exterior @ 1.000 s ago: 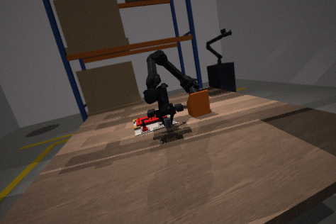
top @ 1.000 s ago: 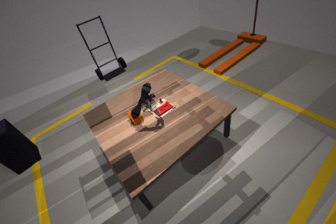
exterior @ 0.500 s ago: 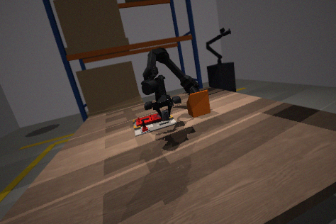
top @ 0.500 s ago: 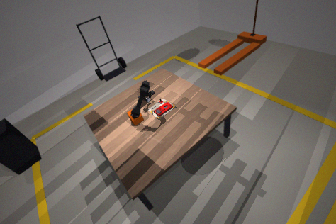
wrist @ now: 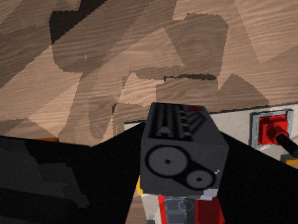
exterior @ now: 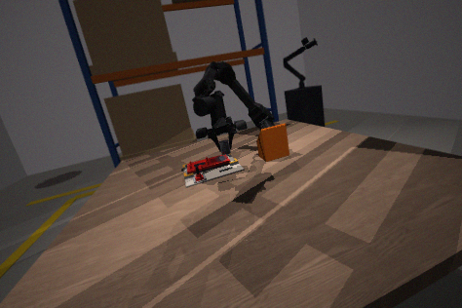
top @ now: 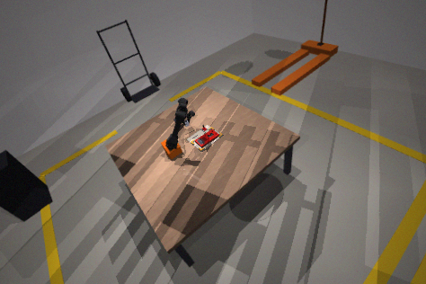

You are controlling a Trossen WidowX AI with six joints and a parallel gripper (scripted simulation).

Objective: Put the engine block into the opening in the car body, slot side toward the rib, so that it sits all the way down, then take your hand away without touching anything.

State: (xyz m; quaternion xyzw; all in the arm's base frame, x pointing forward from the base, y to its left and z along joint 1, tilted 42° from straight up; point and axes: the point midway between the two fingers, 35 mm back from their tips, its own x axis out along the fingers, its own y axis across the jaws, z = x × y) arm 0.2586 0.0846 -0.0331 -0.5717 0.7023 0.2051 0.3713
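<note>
The dark grey engine block [top: 187, 123] [exterior: 224, 147] [wrist: 185, 167] has two ringed pulleys on one face and grooves on the face beside it. My gripper [top: 187, 121] [exterior: 224, 143] [wrist: 176, 131] is shut on the block and holds it raised above the table, near one end of the car body. The red car body [top: 209, 137] [exterior: 211, 162] [wrist: 207, 211] lies on the pale base plate [exterior: 226, 173] [wrist: 234, 125]. In the wrist view the block and fingers cover most of the body. The opening and the rib cannot be made out clearly.
A small red part with a black lever [wrist: 272, 130] [exterior: 199, 175] stands on the base plate beside the car body. The orange arm base [top: 171, 148] [exterior: 274, 142] stands on the wooden table [top: 238, 121] [exterior: 302, 214]. Shadows cross the table.
</note>
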